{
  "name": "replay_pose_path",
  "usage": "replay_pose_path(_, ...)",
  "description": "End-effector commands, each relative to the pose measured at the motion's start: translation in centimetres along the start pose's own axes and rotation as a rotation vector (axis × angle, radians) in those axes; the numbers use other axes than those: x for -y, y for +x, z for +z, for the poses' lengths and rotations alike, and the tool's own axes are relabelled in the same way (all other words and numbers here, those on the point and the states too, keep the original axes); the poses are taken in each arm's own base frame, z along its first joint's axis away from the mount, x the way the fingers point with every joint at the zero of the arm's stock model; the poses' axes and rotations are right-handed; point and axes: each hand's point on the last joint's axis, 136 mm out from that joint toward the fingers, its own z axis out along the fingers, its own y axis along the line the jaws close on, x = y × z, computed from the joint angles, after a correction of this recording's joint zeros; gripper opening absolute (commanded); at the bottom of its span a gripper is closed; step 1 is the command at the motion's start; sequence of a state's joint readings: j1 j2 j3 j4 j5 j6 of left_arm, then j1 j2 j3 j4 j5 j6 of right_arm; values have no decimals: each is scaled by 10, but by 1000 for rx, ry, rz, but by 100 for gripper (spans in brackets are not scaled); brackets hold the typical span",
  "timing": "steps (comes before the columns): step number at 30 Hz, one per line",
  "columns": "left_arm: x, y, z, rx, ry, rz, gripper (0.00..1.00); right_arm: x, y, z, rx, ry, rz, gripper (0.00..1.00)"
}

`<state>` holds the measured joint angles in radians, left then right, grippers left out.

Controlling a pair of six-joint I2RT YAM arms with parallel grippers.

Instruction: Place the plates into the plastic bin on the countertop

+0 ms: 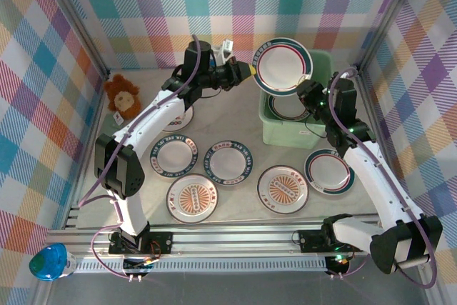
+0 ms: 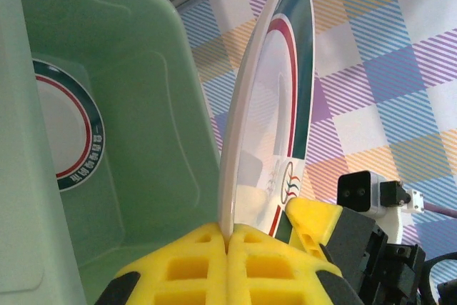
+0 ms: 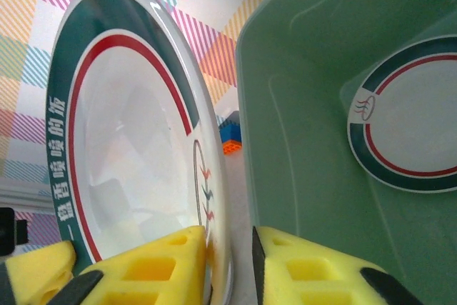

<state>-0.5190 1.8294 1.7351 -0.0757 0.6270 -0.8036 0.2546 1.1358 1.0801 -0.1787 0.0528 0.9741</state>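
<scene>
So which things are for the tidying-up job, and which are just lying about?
For the job: the green bin, the plate inside it, the lifted plate, the loose plates on the countertop.
Just lying about: the toy lion, the small blue-orange block.

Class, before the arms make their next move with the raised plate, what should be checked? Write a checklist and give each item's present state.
1. Hold: the left gripper is shut on the raised plate: ok.
2. Position: the right gripper straddles the plate's rim: ok.
3. Second grip: the right gripper is clamped on it: not ok. A gap shows beside one finger.
4. Place: the raised plate is inside the bin: not ok. In both wrist views it stands upright outside the wall.
5. Room: there is space in the bin: ok. One flat plate lies on its floor, with bare floor beside it.
</scene>
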Motion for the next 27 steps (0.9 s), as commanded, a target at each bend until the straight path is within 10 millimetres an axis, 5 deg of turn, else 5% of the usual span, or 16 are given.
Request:
replay_pose_path(1,43,1,-13,2,97,69,0,-8,-6,-2,30,-35,22,24)
replay_pose_path(16,40,6,-5,-43,105,63,2,-2,-7,0,45,-31,89,1)
replay_pose_path(27,39,0,-9,-13,63,74,54,-3,-23,-24,134,-20,144,0)
